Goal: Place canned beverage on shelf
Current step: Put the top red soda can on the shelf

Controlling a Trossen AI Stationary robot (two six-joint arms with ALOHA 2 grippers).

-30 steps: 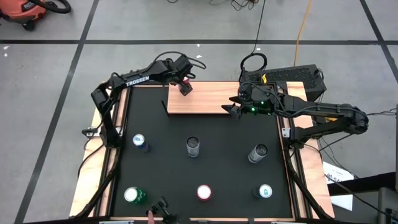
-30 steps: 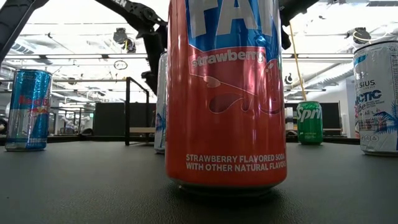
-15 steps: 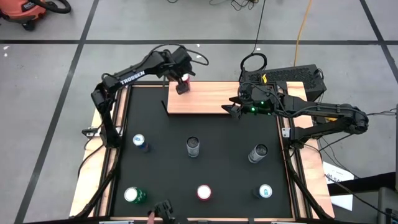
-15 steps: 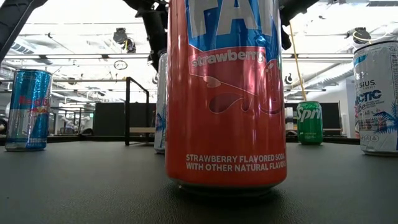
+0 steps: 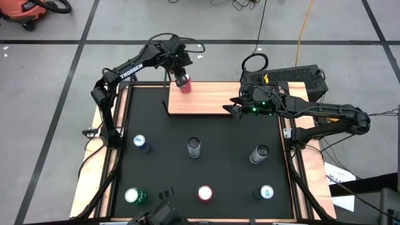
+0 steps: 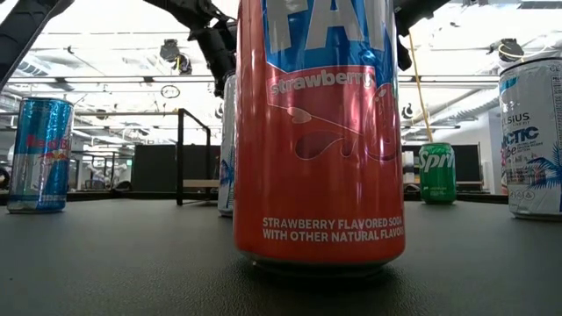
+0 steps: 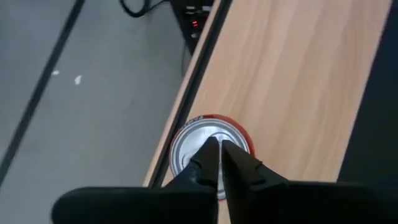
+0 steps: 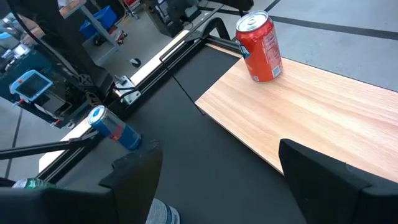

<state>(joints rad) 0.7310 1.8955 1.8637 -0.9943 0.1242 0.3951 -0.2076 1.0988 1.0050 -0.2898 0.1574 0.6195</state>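
In the high view, starting at the left, a blue can (image 5: 139,142) and a green can (image 5: 133,196) stand upright on the matte black counter (image 5: 156,169), spaced well apart, probably so a hand can come down around each without knocking a neighbour. Above them in the frame, the left hand (image 5: 180,79) hangs over the upper left corner of the shelf (image 5: 206,99), a flat board of pale, smooth-grained wood. Its fingers (image 7: 211,163) are pressed together, tips pointing at the silver lid of the red can (image 7: 211,140), gripping nothing; I judge the can is released, since it stands upright on the wood near the board's edge. Toward the middle of the frame, a grey can (image 5: 194,147) and a red-topped can (image 5: 205,192) wait on the counter. Further right, the right hand (image 5: 234,108) hovers above the shelf's right end, fingers apart and empty, seemingly parked clear of the work. At the right stand another grey can (image 5: 259,153) and a pale can (image 5: 267,192), all smooth metal cylinders with pull-tab lids.
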